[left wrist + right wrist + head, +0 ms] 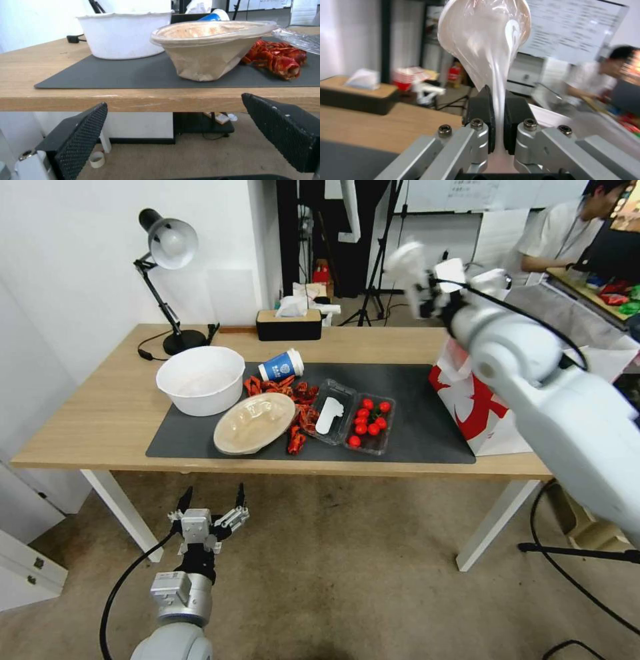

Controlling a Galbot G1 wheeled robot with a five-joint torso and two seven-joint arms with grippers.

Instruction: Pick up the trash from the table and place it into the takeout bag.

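From the head view, the surface [100, 413] is a long light-wood top with one dark grey mat [413, 407] on it; on the mat stand one white bowl [200, 379], one tan deep bowl [254, 423] resting tilted, one blue-and-white paper cup [281, 365] lying on its side, a heap of red crayfish shells [300, 410] and one clear hinged tray [353, 417] with one white piece in one half and about eight cherry tomatoes [369, 421] in the other; one black desk lamp [167, 273] and one tissue box [289, 323] stand at the far edge; the takeout bag [477, 407], red and white, sits at the right end of the surface, partly behind the right arm; the right end effector [427, 280] is raised above the bag, blurred, with a pale thing [405, 260] in it; the left end effector [212, 500] hangs low before the near edge of the surface, its two fingers spread wide and holding nothing.

From the left wrist view, two black textured fingers [81, 132] stand far apart below the surface edge; beyond them sit the bowl, the tan bowl and the shells on the mat.

From the right wrist view, two black pads [482, 117] are pressed narrowly together on one thin see-through piece of plastic, its wide end pointing away from the wrist.
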